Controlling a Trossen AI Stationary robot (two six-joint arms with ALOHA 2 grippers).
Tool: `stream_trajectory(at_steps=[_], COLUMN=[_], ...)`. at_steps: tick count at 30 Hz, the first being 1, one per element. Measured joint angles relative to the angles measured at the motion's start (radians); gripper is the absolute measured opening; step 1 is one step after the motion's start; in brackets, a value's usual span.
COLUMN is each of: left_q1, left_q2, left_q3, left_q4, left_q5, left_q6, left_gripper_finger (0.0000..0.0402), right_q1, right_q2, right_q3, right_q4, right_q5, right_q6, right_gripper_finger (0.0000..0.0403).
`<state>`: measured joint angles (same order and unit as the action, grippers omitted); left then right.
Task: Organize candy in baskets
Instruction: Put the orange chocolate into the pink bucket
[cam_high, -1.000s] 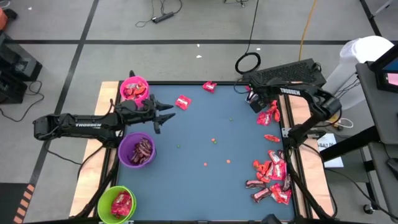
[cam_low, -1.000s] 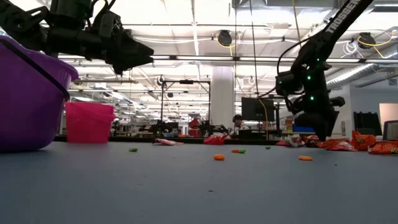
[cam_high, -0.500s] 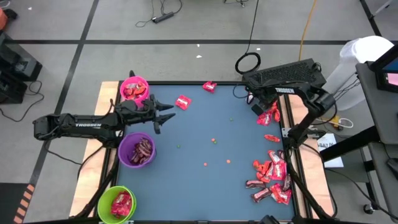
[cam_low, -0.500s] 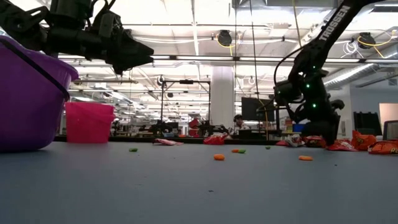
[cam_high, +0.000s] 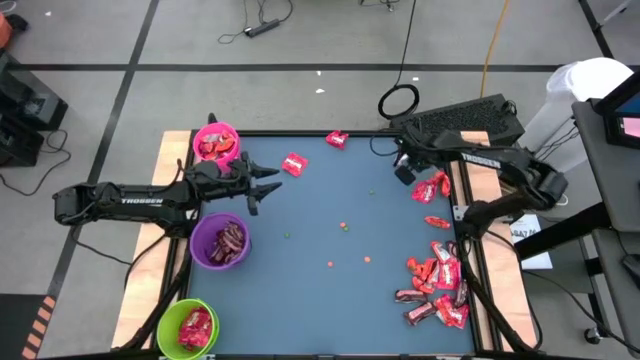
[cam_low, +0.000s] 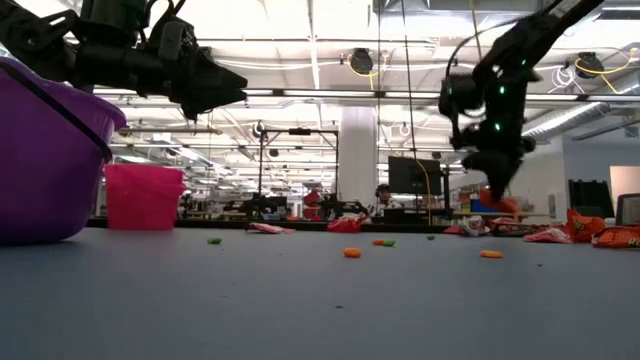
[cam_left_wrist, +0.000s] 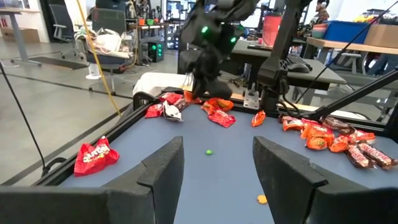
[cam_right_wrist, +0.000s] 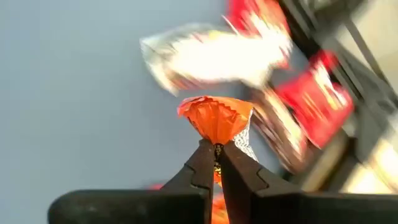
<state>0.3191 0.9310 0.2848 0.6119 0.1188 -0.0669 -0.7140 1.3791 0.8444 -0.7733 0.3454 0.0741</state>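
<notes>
Right gripper (cam_right_wrist: 215, 149) pinching orange-wrapped candy (cam_right_wrist: 215, 118), wrapper mostly hidden overhead, left gripper (cam_high: 268, 182) spread.

Your readable text is scarce. White capitals reading "TROSSEN" run along the dark forearm link of the left arm (cam_high: 132, 200), which lies over the left edge of the table. The same white word stands on the dark upper link of the right arm (cam_high: 482, 156), above the table's far right corner. The flat red candy packet (cam_left_wrist: 96, 156) near the table's far edge carries white lettering, but you cannot make it out. Markings on the other shiny wrappers are too small to read.
</notes>
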Motion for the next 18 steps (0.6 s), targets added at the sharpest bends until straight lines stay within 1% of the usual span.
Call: stream_trajectory(at_steps=[4,7,9,15,18], left_q1=[0.0,0.0,0.0,0.0,-0.002], left_q2=[0.0,0.0,0.0,0.0,0.0], left_q3=[0.0,0.0,0.0,0.0,0.0], left_q4=[0.001,0.001,0.009,0.043,0.039], left_q5=[0.0,0.0,0.0,0.0,0.0], left_q6=[0.0,0.0,-0.005,-0.005,-0.007], left_gripper_finger=[0.0196,0.0196,0.0196,0.0196,0.0196], right_q1=[0.091,0.16,0.205,0.315,0.357], right_q2=[-0.076,-0.102,-0.104,-0.071,-0.049], right_q3=[0.0,0.0,0.0,0.0,0.0], right_q4=[0.138,0.279,0.374,0.669,0.792], right_q5=[-0.118,-0.21,-0.269,-0.398,-0.43], right_q6=[0.009,-0.006,-0.023,-0.063,-0.067], right_gripper_finger=[0.0003,0.0002,0.0002,0.0002,0.0002])
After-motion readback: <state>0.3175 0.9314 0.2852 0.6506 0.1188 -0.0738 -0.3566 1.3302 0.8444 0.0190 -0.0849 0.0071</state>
